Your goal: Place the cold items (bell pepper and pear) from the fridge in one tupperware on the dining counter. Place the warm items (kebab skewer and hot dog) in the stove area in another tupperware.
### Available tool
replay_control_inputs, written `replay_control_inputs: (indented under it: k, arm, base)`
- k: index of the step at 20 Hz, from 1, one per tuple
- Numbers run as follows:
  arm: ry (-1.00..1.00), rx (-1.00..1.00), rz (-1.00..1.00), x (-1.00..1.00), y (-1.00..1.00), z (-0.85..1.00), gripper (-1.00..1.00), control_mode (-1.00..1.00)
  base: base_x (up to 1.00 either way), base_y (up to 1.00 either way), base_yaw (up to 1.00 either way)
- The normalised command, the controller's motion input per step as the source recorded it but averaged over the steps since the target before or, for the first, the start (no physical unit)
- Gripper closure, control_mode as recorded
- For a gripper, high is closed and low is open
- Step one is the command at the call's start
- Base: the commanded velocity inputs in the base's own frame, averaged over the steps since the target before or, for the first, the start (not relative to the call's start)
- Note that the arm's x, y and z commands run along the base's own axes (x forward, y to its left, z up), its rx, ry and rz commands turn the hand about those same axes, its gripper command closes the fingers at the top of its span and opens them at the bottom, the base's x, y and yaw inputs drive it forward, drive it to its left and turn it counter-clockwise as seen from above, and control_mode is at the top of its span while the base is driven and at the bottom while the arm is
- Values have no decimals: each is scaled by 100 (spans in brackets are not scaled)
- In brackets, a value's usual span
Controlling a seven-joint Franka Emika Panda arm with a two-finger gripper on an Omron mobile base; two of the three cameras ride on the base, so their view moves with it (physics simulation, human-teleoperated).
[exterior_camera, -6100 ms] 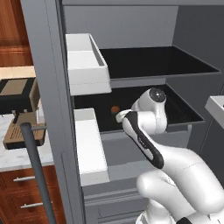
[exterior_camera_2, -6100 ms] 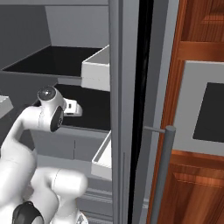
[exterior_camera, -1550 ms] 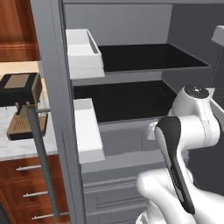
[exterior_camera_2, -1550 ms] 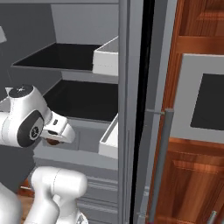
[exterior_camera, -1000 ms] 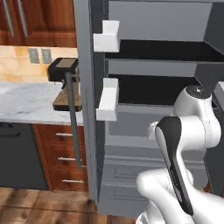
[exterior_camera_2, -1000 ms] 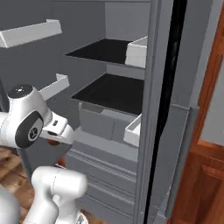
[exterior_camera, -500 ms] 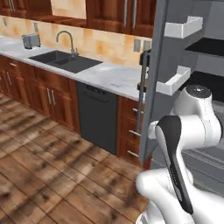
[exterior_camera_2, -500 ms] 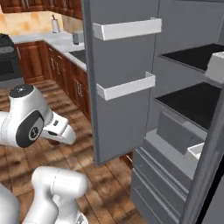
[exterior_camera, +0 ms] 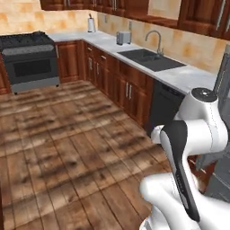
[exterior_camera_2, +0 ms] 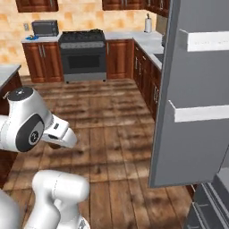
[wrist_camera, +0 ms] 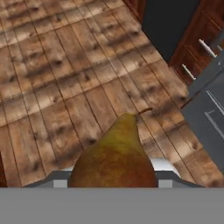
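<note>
Swinging round fast: fridge shelves seen a sec ago are replaced by wood-plank floor (exterior_camera: pixel 67 148), black stove w/ oven (exterior_camera: pixel 31 63) and dark sink (exterior_camera: pixel 150 58) — camera shift, base turned. Brown-yellow pear w/ short stem (wrist_camera: pixel 114 155) is clamped in the gripper (wrist_camera: pixel 114 183), stem pointing away, above the floor. White arm (exterior_camera: pixel 191 134) is folded close to the base; grey fridge door (exterior_camera_2: pixel 192 98) is left open at right.

Open wood floor (exterior_camera: pixel 67 148) ahead; fridge door (exterior_camera_2: pixel 197 98) close on the right.
</note>
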Motion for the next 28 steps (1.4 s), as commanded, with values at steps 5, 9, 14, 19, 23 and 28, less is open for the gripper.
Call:
replay_control_inputs:
  k: [5,9,14,19,23,28]
  arm:
    - [0,0,0,0,0,0,100,100]
    - [0,0,0,0,0,0,100,100]
    - [0,0,0,0,0,0,100,100]
    - [0,0,0,0,0,0,100,100]
    - [0,0,0,0,0,0,100,100]
    - [0,0,0,0,0,0,100,100]
  base:
    - [77,94,40]
    - [96,66,14]
    - [100,14,19]
    - [100,0,16]
    - [100,0,15]
    - [100,1,2]
